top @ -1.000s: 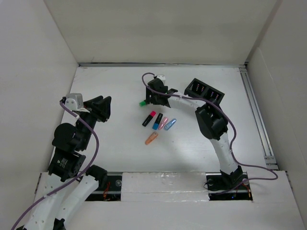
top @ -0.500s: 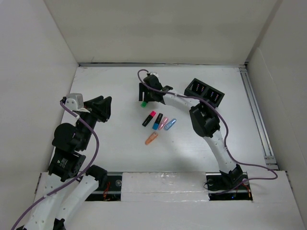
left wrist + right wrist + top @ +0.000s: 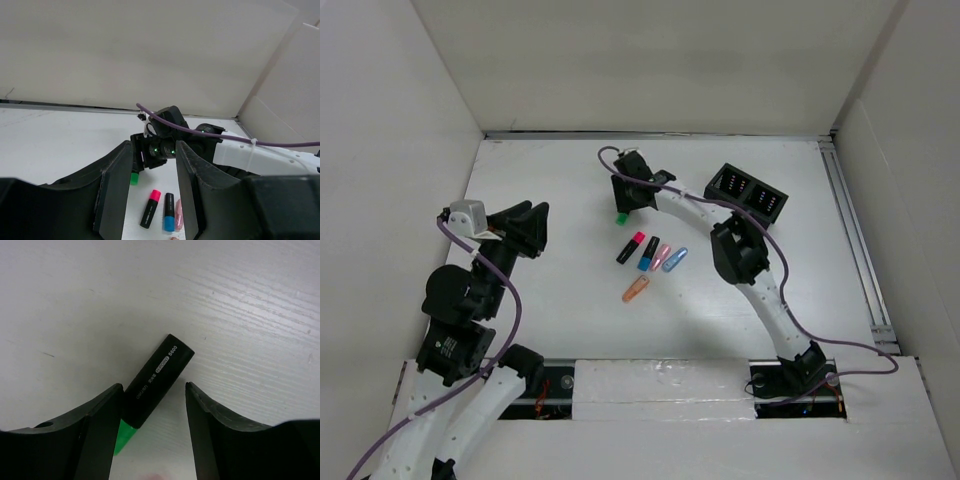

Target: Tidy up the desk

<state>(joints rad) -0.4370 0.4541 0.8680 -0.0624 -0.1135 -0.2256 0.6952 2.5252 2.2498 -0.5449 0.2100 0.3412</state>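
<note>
The right gripper, jaws spread and unclenched, has a black cylindrical green-capped highlighter lying between its fingers on the matte white desk.

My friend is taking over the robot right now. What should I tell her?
Left gripper: open, empty, held over the left side of the desk.
Right gripper: open, low over the green-capped marker, one finger on each side, not yet gripping. The marker lies flat on the desk.
Five more markers lie loose mid-desk: pink-capped, blue-capped, pink, blue, orange.
The black box sits toward the back right; its contents cannot be told.
Done: nothing visibly put away.
Left: close on the green-capped marker, then probably tidy all six.
</note>
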